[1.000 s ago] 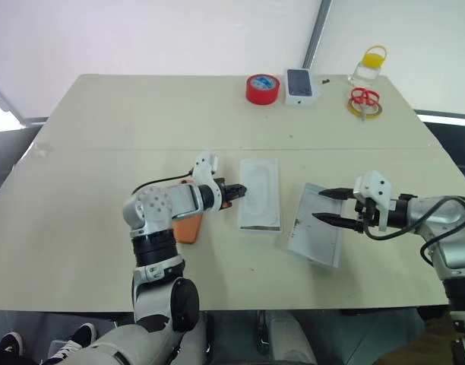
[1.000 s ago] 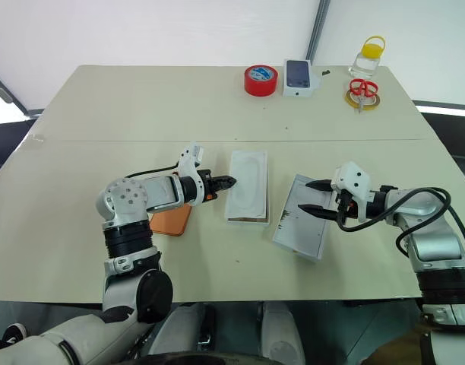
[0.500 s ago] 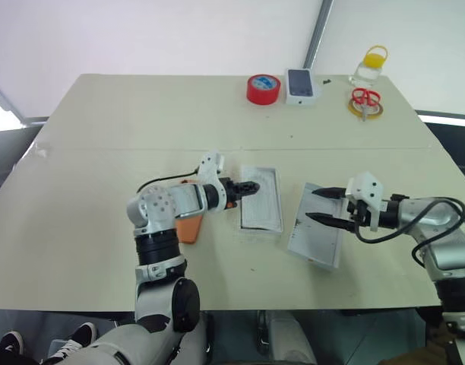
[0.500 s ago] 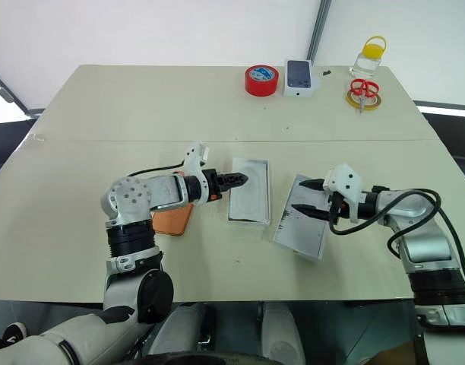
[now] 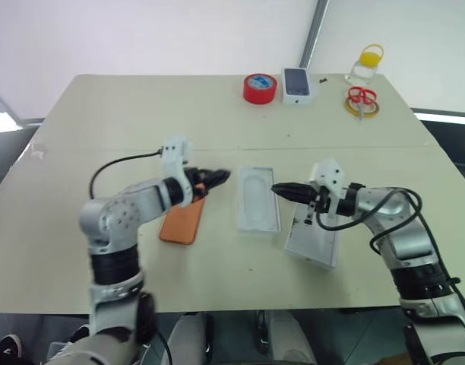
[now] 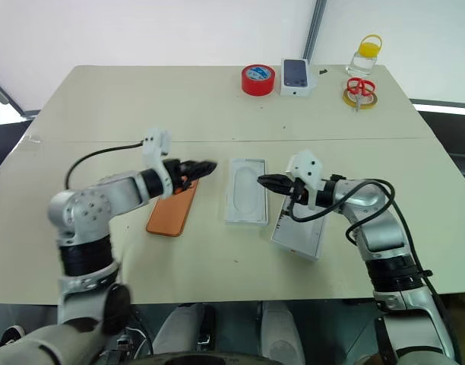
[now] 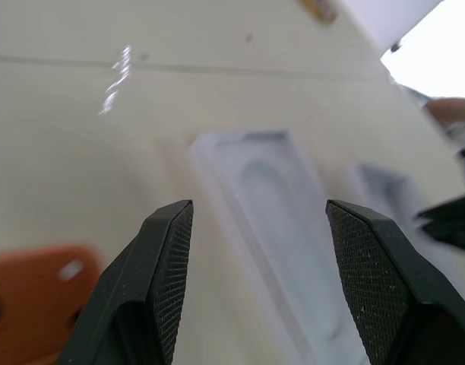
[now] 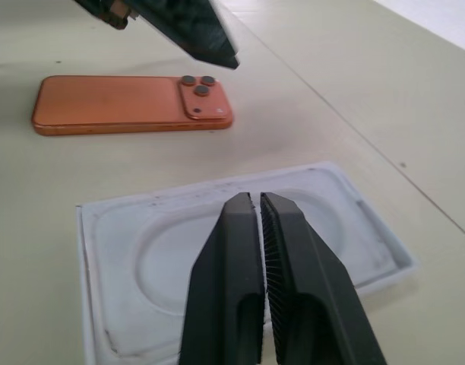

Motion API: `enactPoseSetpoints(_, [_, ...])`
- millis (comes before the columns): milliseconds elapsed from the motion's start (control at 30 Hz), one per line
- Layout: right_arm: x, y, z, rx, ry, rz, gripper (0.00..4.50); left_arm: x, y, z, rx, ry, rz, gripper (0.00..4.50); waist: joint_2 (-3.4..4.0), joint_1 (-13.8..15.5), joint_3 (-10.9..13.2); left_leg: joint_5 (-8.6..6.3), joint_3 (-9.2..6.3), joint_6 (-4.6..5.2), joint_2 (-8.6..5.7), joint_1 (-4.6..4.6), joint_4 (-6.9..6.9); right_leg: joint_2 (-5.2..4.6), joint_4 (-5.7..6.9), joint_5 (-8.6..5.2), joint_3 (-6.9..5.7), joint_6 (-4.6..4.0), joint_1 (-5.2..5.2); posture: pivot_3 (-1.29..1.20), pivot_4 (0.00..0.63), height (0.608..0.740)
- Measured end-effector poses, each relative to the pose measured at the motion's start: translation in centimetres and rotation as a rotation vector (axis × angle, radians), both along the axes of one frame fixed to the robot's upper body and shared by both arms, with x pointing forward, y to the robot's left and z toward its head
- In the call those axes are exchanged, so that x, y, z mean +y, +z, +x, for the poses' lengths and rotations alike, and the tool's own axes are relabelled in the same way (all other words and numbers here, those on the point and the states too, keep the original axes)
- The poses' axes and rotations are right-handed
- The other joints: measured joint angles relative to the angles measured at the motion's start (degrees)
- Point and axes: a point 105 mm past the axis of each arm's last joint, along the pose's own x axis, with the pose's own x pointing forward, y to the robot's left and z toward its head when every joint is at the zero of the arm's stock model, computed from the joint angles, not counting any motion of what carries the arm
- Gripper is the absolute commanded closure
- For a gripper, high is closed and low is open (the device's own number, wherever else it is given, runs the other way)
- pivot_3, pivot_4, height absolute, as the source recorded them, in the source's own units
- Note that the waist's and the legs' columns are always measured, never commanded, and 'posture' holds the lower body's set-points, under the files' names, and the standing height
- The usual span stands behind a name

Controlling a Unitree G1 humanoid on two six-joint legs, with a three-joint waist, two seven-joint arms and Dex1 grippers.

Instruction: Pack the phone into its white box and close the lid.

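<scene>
The orange phone [image 5: 181, 223] lies flat, lens cluster up, on the table left of the white box [image 5: 257, 199], an open tray showing its rounded-outline insert. The lid [image 5: 311, 237] rests right of the tray, partly under my right forearm. My left gripper [image 5: 215, 178] hovers open and empty above the phone's far end, pointing toward the tray's left edge [image 7: 217, 175]. My right gripper [image 5: 281, 188] is shut with nothing in it, its tip just over the tray's right edge [image 8: 384, 251]. The phone [image 8: 130, 103] lies beyond the tray in the right wrist view.
At the table's far edge stand a red tape roll [image 5: 260, 87], a small white box with a printed phone picture [image 5: 296, 84], red scissors on a yellow tape ring [image 5: 362, 100] and a yellow-capped bottle [image 5: 367, 64].
My left gripper has opened and drawn back to the left off the tray's edge, uncovering the phone. My right gripper has moved left from the lid to the tray and shut.
</scene>
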Motion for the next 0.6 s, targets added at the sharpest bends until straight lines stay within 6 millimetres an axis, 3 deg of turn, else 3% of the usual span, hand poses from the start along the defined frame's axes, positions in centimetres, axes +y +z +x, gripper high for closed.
enactPoseSetpoints(67, [1.3,0.1,0.3,-0.021,0.013,-0.021,4.4,0.8,0.8,0.2,-0.095,-0.002,-0.022,1.55,-0.01,0.0,0.0,0.0,0.02,0.0,0.0,-0.08,0.06,-0.03,-0.06,0.03,-0.01,-0.09,-0.04,0.0,0.15,0.739])
enactPoseSetpoints(133, [3.0,-0.2,1.0,-0.054,0.015,-0.089,4.4,3.7,2.9,0.3,-0.376,0.02,0.057,1.55,0.0,-0.5,0.0,0.03,0.14,-0.07,0.07,-0.13,-0.04,-0.03,-0.04,0.06,0.02,-0.19,-0.24,0.0,0.15,0.739])
enactPoseSetpoints(233, [3.2,-1.9,1.5,-0.022,-0.023,-0.174,4.4,5.9,4.2,-0.8,-0.624,-0.038,0.193,1.55,0.04,-0.1,0.0,0.07,0.12,-0.12,0.07,-0.36,-0.13,-0.07,-0.01,0.03,-0.02,-0.3,-0.47,0.0,0.15,0.739])
enactPoseSetpoints(367, [4.2,-3.1,1.4,-0.046,0.012,-0.289,4.4,6.1,2.5,-1.9,-0.684,-0.127,0.259,1.55,0.03,0.0,0.0,0.02,0.16,-0.03,-0.1,-0.54,0.06,-0.25,-0.02,0.09,-0.04,-0.35,-0.54,0.0,0.15,0.739])
enactPoseSetpoints(467, [3.6,-4.3,1.4,-0.048,0.008,-0.385,4.4,6.8,1.5,-2.4,-0.688,-0.145,0.291,1.55,0.04,0.1,0.0,-0.01,0.16,0.04,-0.13,-0.53,0.07,-0.27,-0.02,0.09,-0.07,-0.34,-0.54,0.0,0.15,0.739])
enactPoseSetpoints(600, [2.8,-4.3,1.4,-0.056,0.019,-0.443,4.4,6.9,1.0,-2.7,-0.687,-0.153,0.29,1.55,0.03,0.0,0.0,0.0,0.15,0.04,-0.1,-0.51,0.06,-0.22,0.0,0.1,-0.08,-0.3,-0.53,0.0,0.15,0.739])
